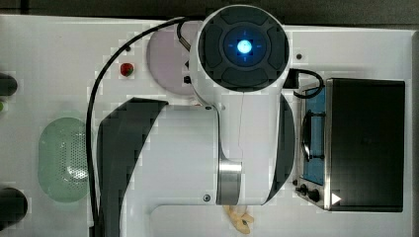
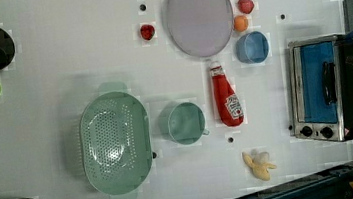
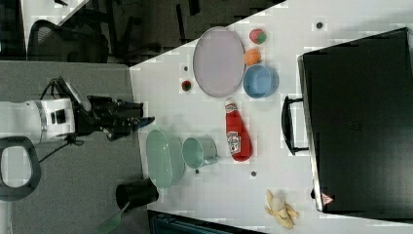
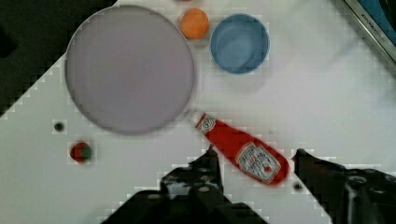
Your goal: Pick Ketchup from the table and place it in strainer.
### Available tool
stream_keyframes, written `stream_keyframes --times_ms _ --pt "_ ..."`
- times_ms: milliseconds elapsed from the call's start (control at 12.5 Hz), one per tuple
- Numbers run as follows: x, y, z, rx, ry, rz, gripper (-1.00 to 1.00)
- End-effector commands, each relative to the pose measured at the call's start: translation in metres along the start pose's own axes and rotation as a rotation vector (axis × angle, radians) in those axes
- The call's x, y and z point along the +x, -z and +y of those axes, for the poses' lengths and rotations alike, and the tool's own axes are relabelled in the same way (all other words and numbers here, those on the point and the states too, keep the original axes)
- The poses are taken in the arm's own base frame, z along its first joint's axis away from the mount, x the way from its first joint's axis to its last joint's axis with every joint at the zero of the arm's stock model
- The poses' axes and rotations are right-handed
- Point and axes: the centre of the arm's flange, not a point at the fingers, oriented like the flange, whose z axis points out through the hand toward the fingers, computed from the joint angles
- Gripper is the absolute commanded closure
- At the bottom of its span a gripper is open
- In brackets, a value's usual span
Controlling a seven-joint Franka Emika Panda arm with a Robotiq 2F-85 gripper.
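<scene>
Black pincer (image 4: 254, 156) fingers sit closest to the wrist camera, spread fairly wide with nothing between them; nothing is gripped.

Finding 1 — the deciding relation. In the wrist view the small red plastic squeeze bottle of Ketchup (image 4: 240, 149) lies flat on the white worktop (image 4: 327, 102), directly beneath the gap between the two fingers and clearly apart from them. Its long axis runs diagonally across the line joining the fingertips, so it looks to me as though the wrist needs turning before descent if the jaws are to close across the body and not along it. In the right view the pincer (image 3: 143, 119) hangs well above the worktop.

Finding 2 — location by landmark. Taking the round lilac plate (image 2: 198, 15) as reference in the left view, the bottle's white cap points at the plate rim and lies just beside it, with the wider base directed away. The pale mint-green oval plastic strainer (image 2: 115, 144) stands well apart from the plate, beyond a round green mug (image 2: 186, 122), which sits between bottle and strainer.

Finding 3 — surfaces. The bottle is glossy, tapered at the neck, with a white label on the wider end. The strainer has a perforated bottom and a raised rim, and is empty.
</scene>
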Motion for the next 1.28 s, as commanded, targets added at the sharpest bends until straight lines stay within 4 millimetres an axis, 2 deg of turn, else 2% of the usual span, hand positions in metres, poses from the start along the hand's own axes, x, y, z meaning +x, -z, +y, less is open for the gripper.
stream_keyframes --times_ms 80,240,400,800,1040,1280 --pt "-0.048 0.063 0.078 -0.002 -0.033 -0.012 -0.59" --pt "-0.049 0.06 0.075 -0.007 -0.023 -0.017 -0.99" --pt "-0.051 0.043 0.069 -0.027 0.024 -0.038 -1.0" --pt "-0.055 -0.018 0.039 -0.052 0.187 -0.061 -1.0" --pt "-0.059 -0.064 0.026 -0.065 0.407 -0.092 -1.0" --pt "-0.061 -0.104 0.022 -0.052 0.658 -0.096 -1.0"
